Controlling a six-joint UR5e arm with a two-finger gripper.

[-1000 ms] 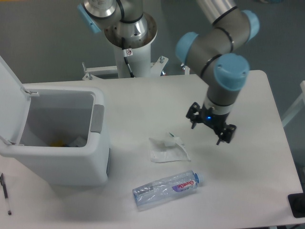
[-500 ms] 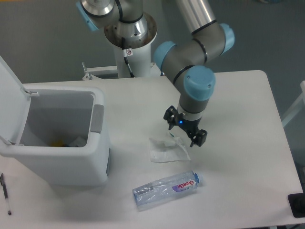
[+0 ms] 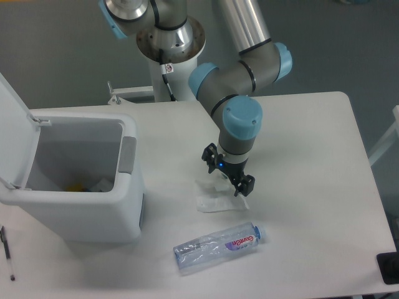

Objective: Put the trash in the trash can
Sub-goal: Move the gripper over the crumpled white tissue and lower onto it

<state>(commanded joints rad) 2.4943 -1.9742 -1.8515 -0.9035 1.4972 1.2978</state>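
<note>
The gripper (image 3: 228, 174) hangs right over the crumpled whitish wrapper (image 3: 219, 195), jaws spread wide and holding nothing, one finger toward the bin side and the other toward the near right corner of the wrapper; it looks very low, though contact with the plastic cannot be told from this angle. The wrapper lies flat on the white table (image 3: 312, 205), roughly mid-table, well apart from the trash can (image 3: 81, 180); the crushed water bottle (image 3: 216, 246) lies just nearer the camera, close to the wrapper but not touching it, blue cap pointing right.

The trash can stands at the left with its lid (image 3: 12, 131) swung up and the mouth open; something yellowish sits at the bottom, too small to name. A thin black pen (image 3: 7, 252) lies by the left edge, not part of the job.

So the step in hand reads as the pick of the wrapper; neither item is in the bin yet. To do it well: settle the fingers either side of the raised, crinkled ridge in the middle rather than the flat skirt, since thin film slips out of a shallow pinch; go down until the tips nearly graze the table, then close; lift straight up before swinging left, high enough to clear the rim.
</note>
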